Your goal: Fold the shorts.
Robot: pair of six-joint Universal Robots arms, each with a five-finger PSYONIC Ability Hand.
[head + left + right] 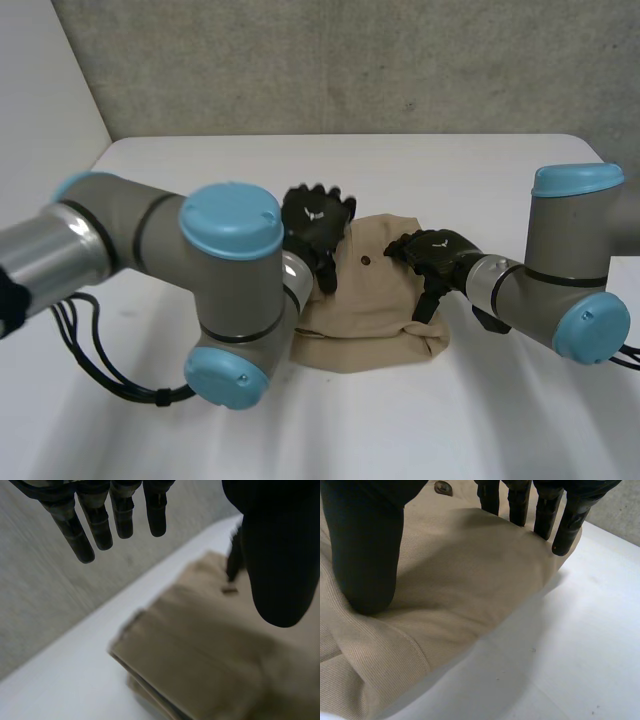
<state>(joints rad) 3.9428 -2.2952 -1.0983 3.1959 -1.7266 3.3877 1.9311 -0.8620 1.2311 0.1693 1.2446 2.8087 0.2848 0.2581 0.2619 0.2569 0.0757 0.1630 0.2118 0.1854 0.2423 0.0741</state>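
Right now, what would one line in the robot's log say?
shorts: tan, layered, on table | left hand: open, over shorts | right hand: open, resting on shorts' edge

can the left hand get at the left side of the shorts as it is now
Probably yes. The left hand hovers open over that side of the shorts, fingers straight, nothing between them; the right hand rests on the opposite edge.

Tan shorts (375,305) lie folded into a compact, layered bundle near the middle of the white surface (470,170), a dark button (365,260) showing on top, the near edge rumpled.
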